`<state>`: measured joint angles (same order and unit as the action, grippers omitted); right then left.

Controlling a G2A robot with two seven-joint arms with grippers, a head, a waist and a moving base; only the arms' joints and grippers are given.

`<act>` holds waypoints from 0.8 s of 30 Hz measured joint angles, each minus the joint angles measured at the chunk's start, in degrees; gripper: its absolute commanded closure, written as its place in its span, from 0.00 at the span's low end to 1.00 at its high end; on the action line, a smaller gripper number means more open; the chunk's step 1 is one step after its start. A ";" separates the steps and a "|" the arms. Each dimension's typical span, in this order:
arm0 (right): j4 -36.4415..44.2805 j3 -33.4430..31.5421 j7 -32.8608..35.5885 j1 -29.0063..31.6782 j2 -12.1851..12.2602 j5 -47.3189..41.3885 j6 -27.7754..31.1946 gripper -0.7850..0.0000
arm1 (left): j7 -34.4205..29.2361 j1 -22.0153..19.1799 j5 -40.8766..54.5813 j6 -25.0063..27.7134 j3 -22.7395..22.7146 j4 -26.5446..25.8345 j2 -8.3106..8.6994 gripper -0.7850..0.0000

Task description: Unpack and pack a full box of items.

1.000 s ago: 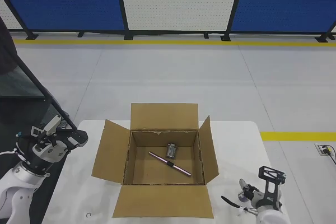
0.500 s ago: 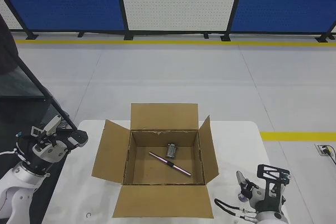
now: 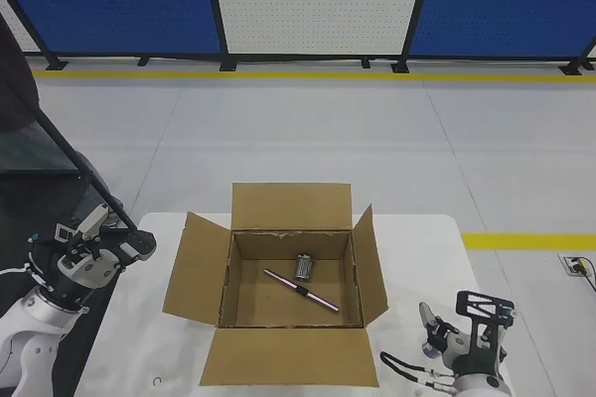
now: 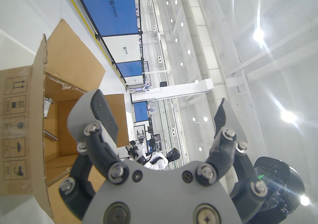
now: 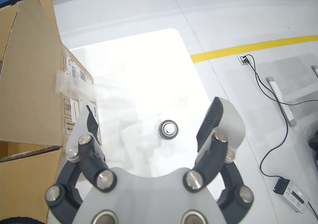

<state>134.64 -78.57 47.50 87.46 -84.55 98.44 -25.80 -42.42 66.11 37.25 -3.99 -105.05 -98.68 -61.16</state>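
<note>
Grey floor point(image 3: 308, 139), yellow line point(image 3: 536, 241), blue and white panels point(image 3: 119, 25), bright ceiling lights point(image 4: 258, 35)

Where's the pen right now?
Top view: the pen lies diagonally on the floor of the open box at mid-table, close to a small metal part that sits nearer the far wall.
</note>
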 measured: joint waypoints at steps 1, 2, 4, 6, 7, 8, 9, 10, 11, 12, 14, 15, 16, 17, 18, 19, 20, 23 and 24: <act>0.00 0.14 -2.21 -0.82 -0.08 -1.08 0.21 0.00 | 0.56 0.34 0.26 0.22 0.12 -0.40 -0.03 0.00; 0.00 0.34 -3.72 -1.61 -0.15 -1.70 0.24 0.00 | 0.90 0.58 0.47 0.36 0.15 -0.63 -0.04 0.00; 0.00 1.37 -6.34 -4.06 -0.36 -2.91 0.40 0.00 | 1.60 1.13 1.43 0.55 0.02 -1.00 -0.07 0.00; 0.00 2.76 -7.36 -6.38 -0.51 -2.92 1.20 0.00 | 2.02 1.68 2.65 0.64 -0.24 -1.37 -0.10 0.00; 0.00 4.01 -7.38 -7.96 -0.61 -2.28 2.07 0.00 | 2.25 2.09 3.16 0.84 -0.48 -1.73 -0.11 0.00; 0.00 5.13 -6.88 -9.15 -0.69 -1.61 2.79 0.00 | 2.48 2.42 3.45 1.08 -0.65 -2.00 -0.12 0.00; 0.00 6.39 -6.00 -10.41 -0.79 -0.96 3.56 0.00 | 2.74 2.77 3.78 1.35 -0.80 -2.26 -0.14 0.00; 0.00 8.13 -4.42 -12.27 -0.97 -0.28 4.46 0.00 | 3.14 3.23 4.23 1.71 -1.02 -2.59 -0.17 0.00; 0.00 9.35 -2.97 -13.76 -1.12 0.23 4.96 0.00 | 3.46 3.60 4.53 1.97 -1.19 -2.82 -0.19 0.00; 0.00 10.58 -1.40 -15.30 -1.29 0.86 5.38 0.00 | 3.78 3.96 4.81 2.20 -1.36 -3.01 -0.21 0.00; 0.00 13.69 2.12 -18.63 -1.73 3.05 5.84 0.00 | 4.05 4.25 5.02 2.37 -1.49 -3.13 -0.22 0.00; 0.00 15.14 3.50 -19.83 -1.95 3.90 5.87 0.00 | 4.05 4.25 5.02 2.37 -1.49 -3.13 -0.22 0.00; 0.00 17.03 5.29 -21.22 -2.22 4.93 6.18 0.00 | 4.04 4.23 5.01 2.36 -1.49 -3.12 -0.22 0.00; -0.01 18.35 6.61 -22.10 -2.40 5.71 6.63 0.00 | 4.03 4.22 5.00 2.35 -1.48 -3.11 -0.22 0.00; -0.21 19.60 7.86 -22.90 -2.59 6.32 7.10 0.00 | 4.02 4.21 4.99 2.34 -1.48 -3.11 -0.22 0.00; -1.09 21.13 9.27 -24.03 -2.87 6.84 7.58 0.00 | 4.02 4.21 4.99 2.34 -1.48 -3.11 -0.22 0.00; -2.19 22.20 10.08 -25.05 -3.13 6.99 7.76 0.00 | 4.02 4.21 4.99 2.34 -1.47 -3.11 -0.22 0.00; -7.27 25.23 11.79 -29.32 -4.26 5.79 6.78 0.00 | 4.02 4.21 4.98 2.34 -1.47 -3.11 -0.22 0.00; -9.08 25.94 11.98 -30.67 -4.67 4.93 5.91 0.00 | 4.02 4.21 4.98 2.34 -1.47 -3.11 -0.22 0.00</act>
<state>125.56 -52.64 59.48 56.79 -89.22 103.38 -19.89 -38.40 70.32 42.24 -1.64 -106.53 -101.79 -61.38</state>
